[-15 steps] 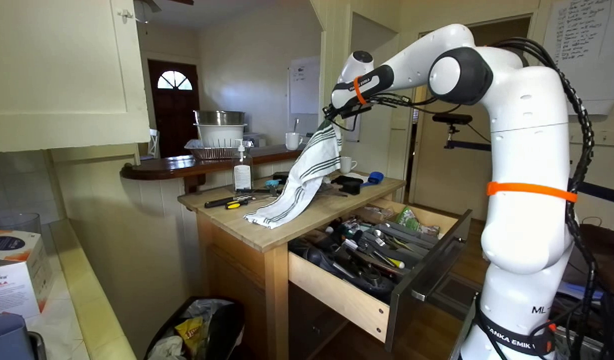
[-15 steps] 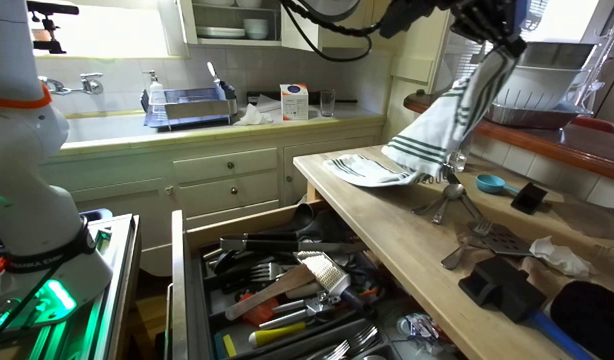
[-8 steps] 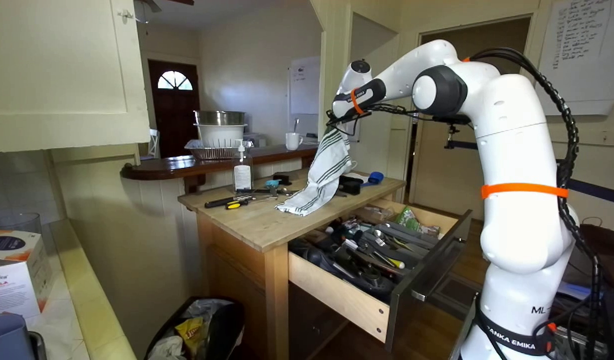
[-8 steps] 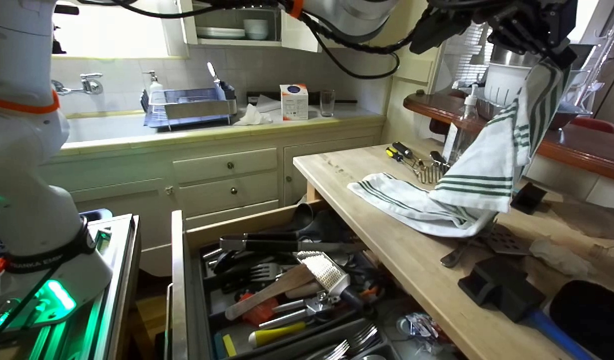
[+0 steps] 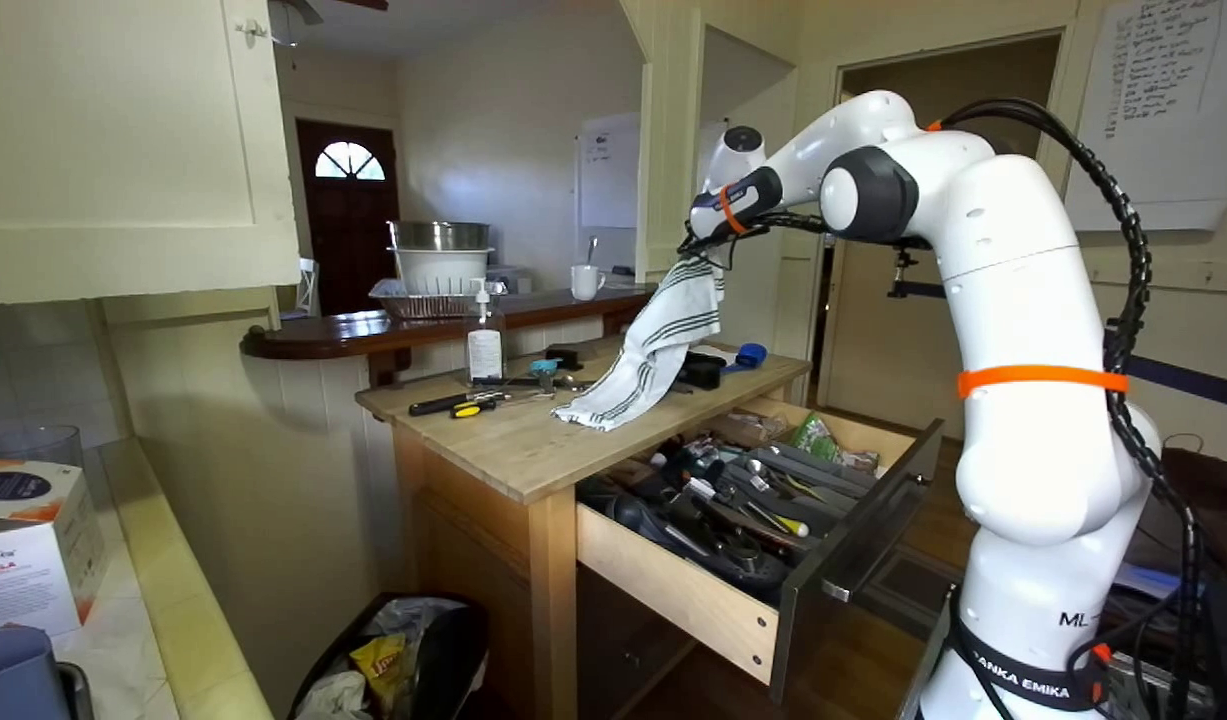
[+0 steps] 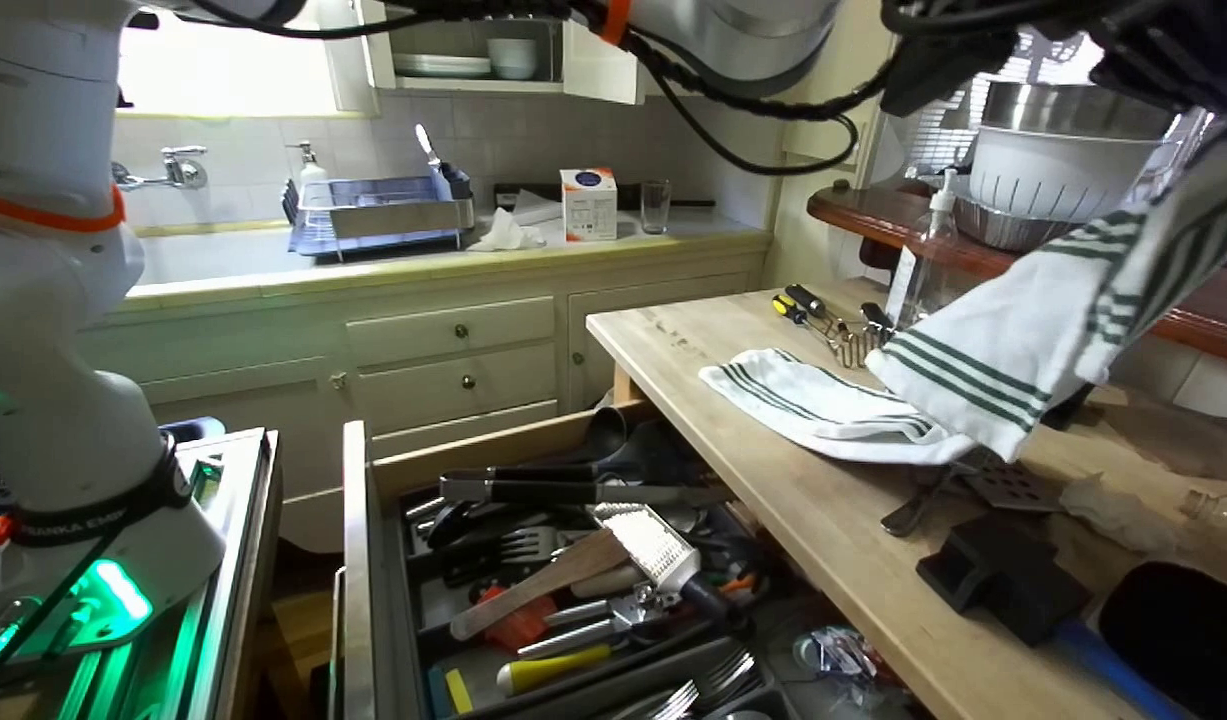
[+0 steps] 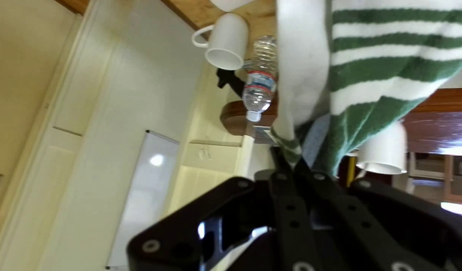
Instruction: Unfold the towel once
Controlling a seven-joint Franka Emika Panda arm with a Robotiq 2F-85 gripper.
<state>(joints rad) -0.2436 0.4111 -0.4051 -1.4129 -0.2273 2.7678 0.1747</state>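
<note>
The towel [image 5: 663,335] is white with dark green stripes and hangs slanting from my gripper [image 5: 695,248]. In an exterior view, its lower part [image 6: 813,405] lies on the wooden tabletop near the drawer-side edge, and a striped flap [image 6: 983,350] hangs over it. In the wrist view, the gripper [image 7: 293,161] is shut on a bunched upper end of the towel [image 7: 392,49]. The fingers pinch the cloth at their tips. In an exterior view, the fingertips are out of sight, just beyond the top right corner.
The wooden tabletop [image 5: 483,440] bears a soap bottle [image 5: 485,340], a yellow-and-black tool [image 6: 788,307], a black block with a blue handle [image 6: 1013,575] and loose utensils. Below, an open drawer [image 5: 673,590] full of utensils sticks out. A raised brown ledge [image 5: 373,335] borders the back.
My gripper has moved right in both exterior views, pulling the towel along. The towel's lower end slid across the tabletop, then stayed almost still while the upper part stretched further away.
</note>
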